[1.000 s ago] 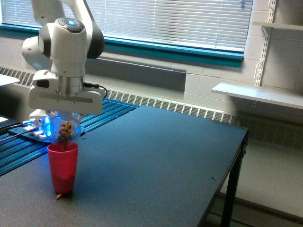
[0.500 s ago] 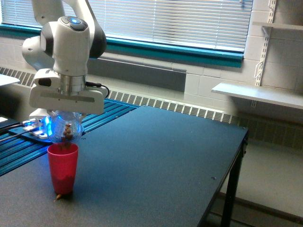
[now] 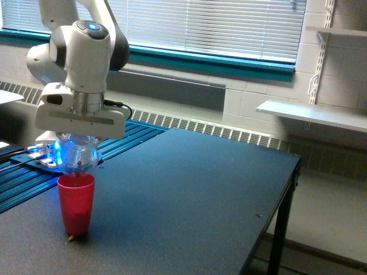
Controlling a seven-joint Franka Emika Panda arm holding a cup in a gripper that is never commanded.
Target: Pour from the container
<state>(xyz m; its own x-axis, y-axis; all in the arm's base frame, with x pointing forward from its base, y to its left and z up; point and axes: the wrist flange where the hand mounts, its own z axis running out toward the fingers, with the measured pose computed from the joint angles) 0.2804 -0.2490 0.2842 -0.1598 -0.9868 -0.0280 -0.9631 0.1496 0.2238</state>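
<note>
The gripper (image 3: 76, 140) is clamped on one clear cup (image 3: 77, 157), tipped over directly above one red cup (image 3: 75, 204), its lower edge just at the red cup's rim. One small brown bit (image 3: 71, 236) lies on the table (image 3: 183, 200) touching the red cup's base. The table is dark and matte. Behind it: one window with blinds (image 3: 206, 23), one baseboard heater (image 3: 229, 133), two wall shelves (image 3: 312, 113).
</note>
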